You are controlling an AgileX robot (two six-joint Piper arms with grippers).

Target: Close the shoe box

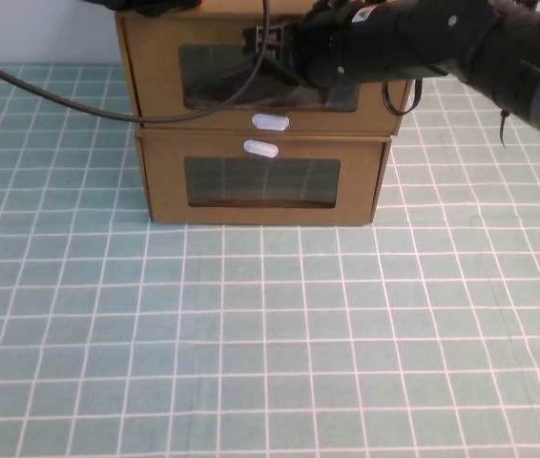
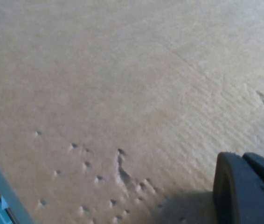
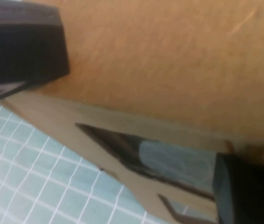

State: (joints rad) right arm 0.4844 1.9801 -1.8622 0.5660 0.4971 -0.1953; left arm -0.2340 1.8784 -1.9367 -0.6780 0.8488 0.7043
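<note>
Brown cardboard drawer-style shoe box (image 1: 260,72), the one with the clear rectangular window and the small white pull tab (image 1: 270,121) below that window, sits stacked on a similar brown cardboard box (image 1: 262,181) whose white tab (image 1: 260,147) is above its own window. I see both on the green checked tablecloth (image 1: 270,334), toward the far side of it. The shoe box front stands a little proud of its shell on the right-hand edge, slightly ahead of the lower box's face.

My right gripper (image 1: 268,43) is up against the shoe box's front, over the window, with the black arm reaching in from the right of the box. In the right wrist view I see two dark fingers (image 3: 20,46) spread well apart, with cardboard and the window between them, so that hand is open.

My left gripper (image 2: 248,189) is above the shoe box's top panel; the left wrist view is filled with plain dimpled cardboard and one dark fingertip at the corner. I cannot tell whether that hand is open or closed.
</note>
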